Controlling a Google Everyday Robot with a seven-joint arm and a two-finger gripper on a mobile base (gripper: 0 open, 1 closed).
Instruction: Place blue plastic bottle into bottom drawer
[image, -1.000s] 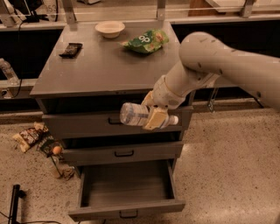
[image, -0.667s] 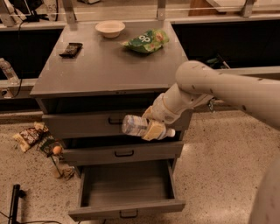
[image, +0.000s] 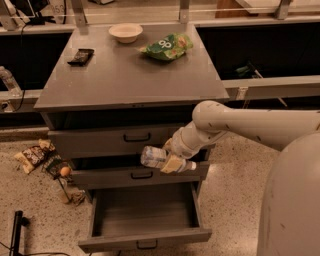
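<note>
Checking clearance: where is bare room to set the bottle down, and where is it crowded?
The open grey metal bottom drawer is bare inside. The grey cabinet top is free in front, bordered behind by the white bowl, green snack bag and flat black object. Crowded: wrappers on the floor, left. The claw holds the clear plastic bottle before the middle drawer.

my cream gripper (image: 171, 163) under the front edge of the grey desk (image: 130, 80), clamped on the clear, pale-labelled blue plastic bottle (image: 153, 156), grey bottom drawer (image: 110, 243), black handle (image: 146, 245), green snack bag (image: 166, 46) and white bowl (image: 125, 32) near the back edge
</note>
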